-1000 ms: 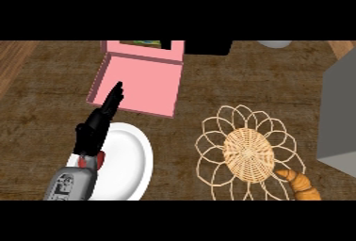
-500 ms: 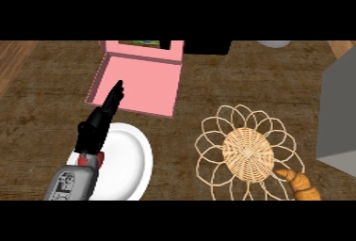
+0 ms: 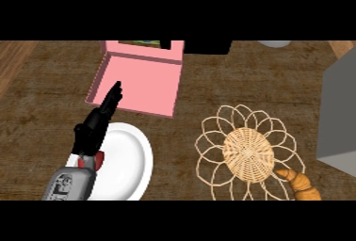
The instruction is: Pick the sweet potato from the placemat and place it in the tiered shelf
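One hand is all we can see: our left hand comes up from the lower left, fingers straight and together, holding nothing, its tips pointing up over the near edge of the pink shelf while its wrist lies across the white plate. Our right hand shows nowhere in the view. The sweet potato lies at the lower right, at the near right rim of the woven placemat, part of it cut off by the bottom of the view. It sits well apart from the left hand, off to that hand's right and nearer to us, with the plate and most of the placemat in between. Its long axis seems to run from upper left down to lower right (we judge this from the visible part only). We reckon the right arm, though unseen, is on the nearer side for this pick; the left would need to cross the whole mat. A grey block stands by the right edge, beyond the potato. The pick is not yet begun.
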`<state>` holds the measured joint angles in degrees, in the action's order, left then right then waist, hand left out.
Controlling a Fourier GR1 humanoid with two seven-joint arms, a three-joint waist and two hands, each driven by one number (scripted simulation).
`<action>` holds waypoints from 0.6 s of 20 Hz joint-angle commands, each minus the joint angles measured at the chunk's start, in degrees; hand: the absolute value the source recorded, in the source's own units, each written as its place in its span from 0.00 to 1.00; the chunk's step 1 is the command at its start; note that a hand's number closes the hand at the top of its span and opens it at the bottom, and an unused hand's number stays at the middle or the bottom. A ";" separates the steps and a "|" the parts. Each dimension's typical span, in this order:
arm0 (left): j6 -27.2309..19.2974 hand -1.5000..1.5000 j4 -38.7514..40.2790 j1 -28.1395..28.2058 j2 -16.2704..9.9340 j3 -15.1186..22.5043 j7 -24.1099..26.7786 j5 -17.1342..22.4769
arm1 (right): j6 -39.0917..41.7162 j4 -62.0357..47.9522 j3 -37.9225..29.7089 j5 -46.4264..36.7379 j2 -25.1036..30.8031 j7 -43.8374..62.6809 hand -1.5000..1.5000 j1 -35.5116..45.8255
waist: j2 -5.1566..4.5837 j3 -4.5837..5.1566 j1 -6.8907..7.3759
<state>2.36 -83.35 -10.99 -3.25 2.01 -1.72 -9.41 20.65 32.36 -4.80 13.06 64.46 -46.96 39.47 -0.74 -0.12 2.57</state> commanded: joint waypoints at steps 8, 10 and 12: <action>-0.29 0.50 1.63 -2.41 -0.42 -1.33 -1.46 0.09 | 17.69 -7.78 -0.62 1.76 -0.55 2.40 0.00 7.65 | 0.12 0.00 -0.76; -0.35 0.50 0.46 0.61 -0.02 -0.31 0.73 -0.29 | 20.92 -7.54 -0.64 2.27 0.86 3.79 0.00 8.19 | 0.24 0.01 -0.61; 0.00 0.50 0.68 -1.49 -0.13 -1.24 -0.60 0.70 | 22.82 -8.01 -1.09 3.05 1.24 4.67 0.00 9.00 | 0.17 -0.01 -0.71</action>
<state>2.14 -82.35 -11.72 -3.29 1.32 -1.72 -9.36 31.66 25.61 -5.46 14.97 64.98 -39.05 46.74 -0.69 -0.16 2.09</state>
